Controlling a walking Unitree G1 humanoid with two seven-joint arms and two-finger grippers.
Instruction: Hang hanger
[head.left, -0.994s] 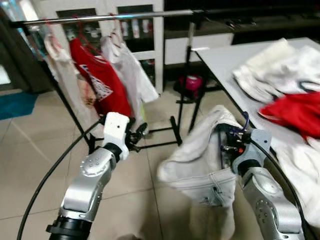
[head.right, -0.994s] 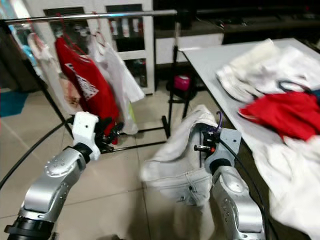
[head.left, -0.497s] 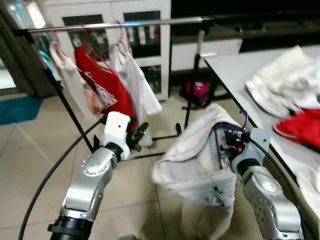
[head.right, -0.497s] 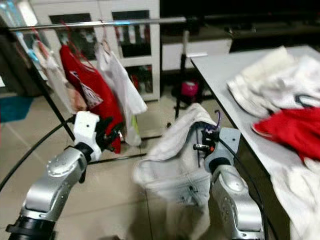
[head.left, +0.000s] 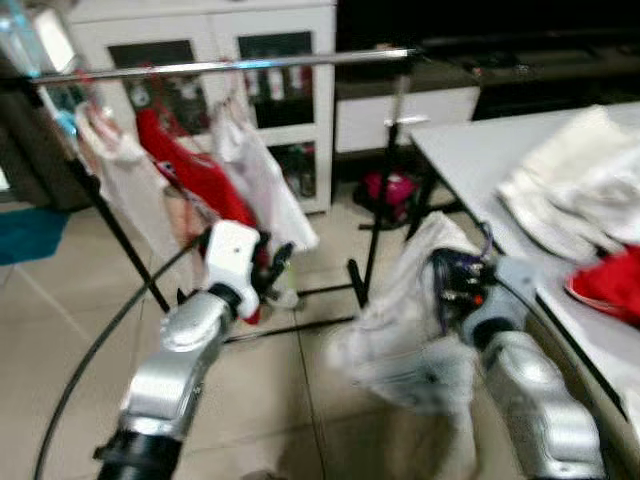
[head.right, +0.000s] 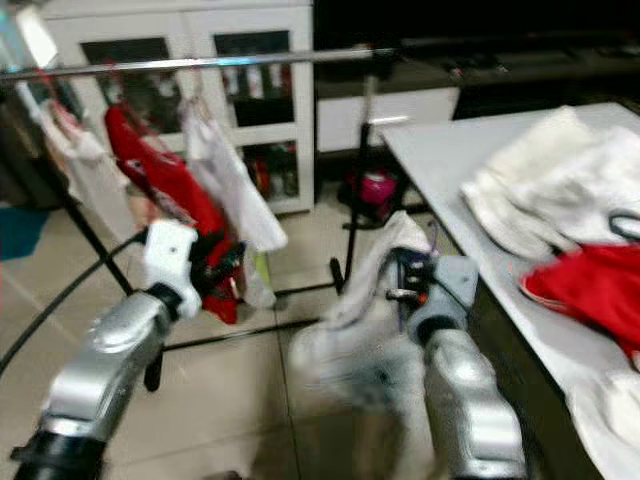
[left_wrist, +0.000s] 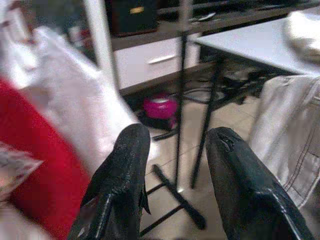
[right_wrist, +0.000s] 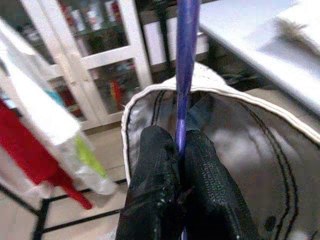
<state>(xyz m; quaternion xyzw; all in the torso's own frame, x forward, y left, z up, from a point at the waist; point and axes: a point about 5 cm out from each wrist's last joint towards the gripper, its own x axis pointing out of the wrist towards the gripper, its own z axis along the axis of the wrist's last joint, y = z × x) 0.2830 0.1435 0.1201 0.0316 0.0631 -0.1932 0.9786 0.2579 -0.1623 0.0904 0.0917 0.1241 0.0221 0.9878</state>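
A purple hanger (right_wrist: 186, 60) carries a cream jacket (head.left: 410, 320), and my right gripper (right_wrist: 181, 145) is shut on the hanger's stem just above the jacket's collar. In the eye views the right gripper (head.left: 452, 285) holds the jacket up beside the table, right of the rack's upright post. The clothes rail (head.left: 220, 66) runs across the top, with a red shirt (head.left: 195, 170) and a white shirt (head.left: 262, 180) hanging from it. My left gripper (head.left: 272, 262) is raised in front of the hung shirts, open, with nothing between its fingers (left_wrist: 127, 170).
A grey table (head.left: 470, 150) on the right holds white clothes (head.left: 565, 190) and a red garment (head.left: 610, 285). A pink object (head.left: 383, 187) lies on the floor behind the rack's post. A white glass-door cabinet (head.left: 290, 30) stands behind the rail. Tiled floor lies in front.
The whole picture has shifted and blurred, so the camera moved. The jacket now hangs narrower and sways. Both arms keep about the same pose.
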